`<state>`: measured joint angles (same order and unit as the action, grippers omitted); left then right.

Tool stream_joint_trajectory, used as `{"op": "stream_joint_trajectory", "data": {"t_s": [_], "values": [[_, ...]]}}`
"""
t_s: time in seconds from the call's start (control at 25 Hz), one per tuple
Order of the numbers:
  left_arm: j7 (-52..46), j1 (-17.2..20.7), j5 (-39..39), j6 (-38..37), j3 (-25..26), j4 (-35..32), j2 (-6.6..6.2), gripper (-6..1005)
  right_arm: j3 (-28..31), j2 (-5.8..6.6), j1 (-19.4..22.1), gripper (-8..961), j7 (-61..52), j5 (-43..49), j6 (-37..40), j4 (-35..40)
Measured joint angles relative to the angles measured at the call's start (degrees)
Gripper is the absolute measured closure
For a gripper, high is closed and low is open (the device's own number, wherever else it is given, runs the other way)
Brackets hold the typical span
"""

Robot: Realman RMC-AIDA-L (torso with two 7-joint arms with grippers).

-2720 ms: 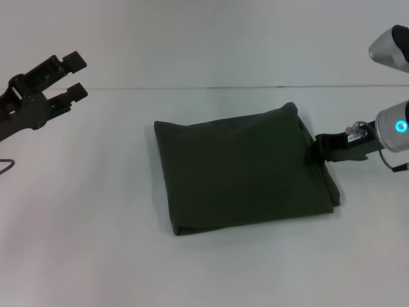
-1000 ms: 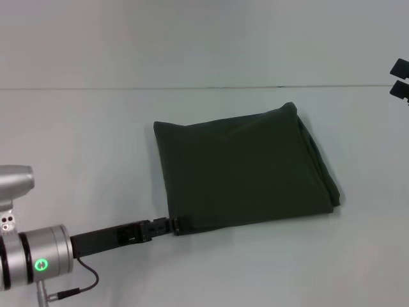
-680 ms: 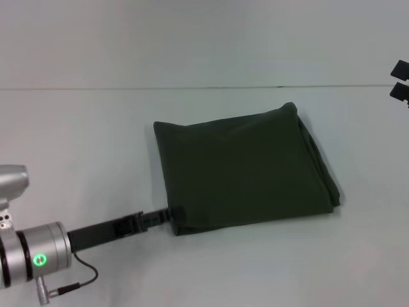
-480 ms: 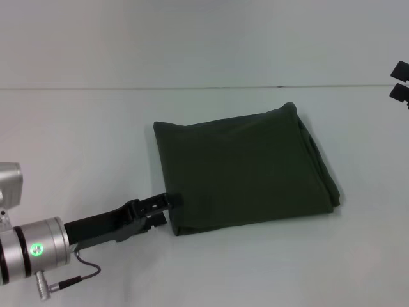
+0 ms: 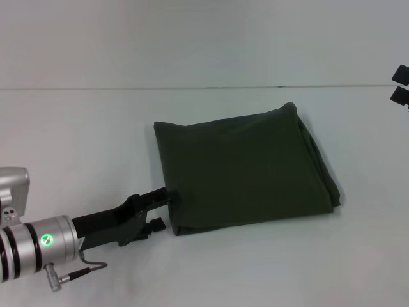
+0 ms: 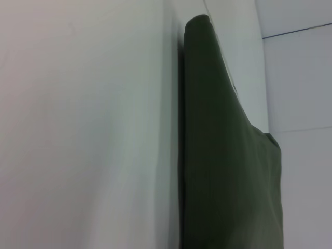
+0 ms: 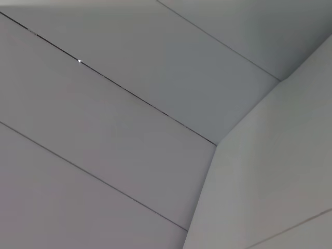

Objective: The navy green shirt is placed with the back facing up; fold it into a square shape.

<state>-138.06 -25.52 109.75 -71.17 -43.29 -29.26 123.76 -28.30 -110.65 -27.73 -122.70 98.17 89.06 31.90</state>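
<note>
Left pincer (image 5: 161, 208), black w/ silver wrist, low over the white counter (image 5: 77, 134), fingers spread apart, upper one touching the near-left edge of the shirt. Dark olive-green cotton shirt (image 5: 246, 169) lies mid-counter, folded to a rough square, plain side up. Right pincer (image 5: 401, 85) raised at far right edge, slightly parted, holding nothing.

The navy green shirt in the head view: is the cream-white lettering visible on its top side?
No. The navy green shirt lies folded on the table, and its upper surface shows only plain dark green cloth.
</note>
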Motion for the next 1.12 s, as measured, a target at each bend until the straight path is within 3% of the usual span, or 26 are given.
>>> {"op": "stream_joint_trajectory", "data": {"t_s": [0.48,0.88,1.12], "values": [[-0.3,-3.2,-0.1,3.2,-3.5,2.5,-0.02,185,0.2,0.00,0.6,163,0.0,0.0,0.0,0.0],[-0.6,-2.9,0.2,3.2,-3.6,2.2,-0.02,237,0.9,0.00,0.9,162,0.0,0.0,0.0,-0.1],[-0.6,-3.0,0.0,2.5,-3.9,2.1,0.03,573,0.9,0.00,0.9,162,0.0,0.0,0.0,-0.1]]}}
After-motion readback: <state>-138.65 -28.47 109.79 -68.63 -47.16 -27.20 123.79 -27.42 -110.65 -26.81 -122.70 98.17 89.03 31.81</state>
